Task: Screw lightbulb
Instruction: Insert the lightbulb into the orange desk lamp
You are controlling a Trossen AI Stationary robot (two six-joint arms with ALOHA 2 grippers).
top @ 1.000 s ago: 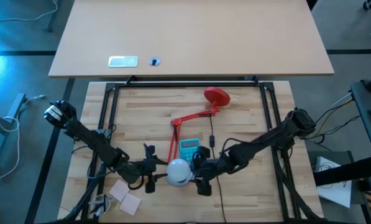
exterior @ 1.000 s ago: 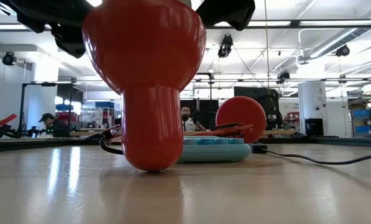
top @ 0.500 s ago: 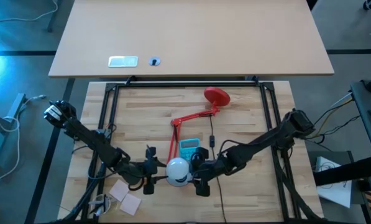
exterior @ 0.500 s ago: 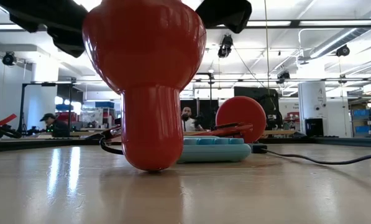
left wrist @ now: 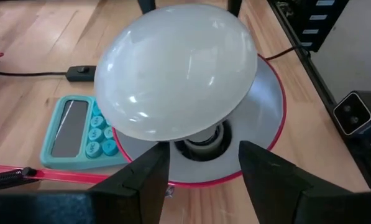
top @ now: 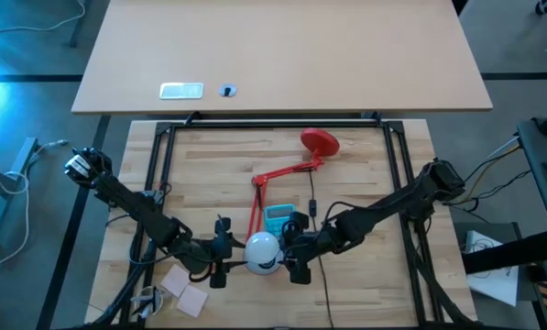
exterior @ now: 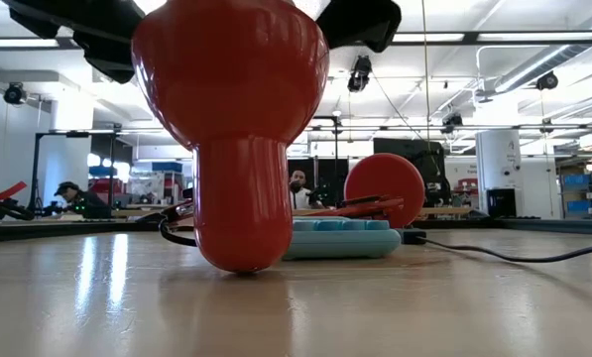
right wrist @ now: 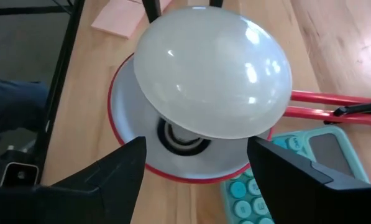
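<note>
Left gripper — fingers partly open, empty, just beside the lamp shade; lightbulb sits tilted in the upturned shade, its base at the socket but seemingly not threaded; right gripper — fingers likewise apart, on the shade's other side. Step in hand, as judged: seating the bulb — next move calls for closing on the dome, straightening and turning it. Nearby: teal calculator, lamp cord, pink notes; the shade rim hampers access.

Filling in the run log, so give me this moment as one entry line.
lightbulb in lamp shade socket, tilted | left gripper open beside shade | right gripper open opposite | calculator behind
</note>
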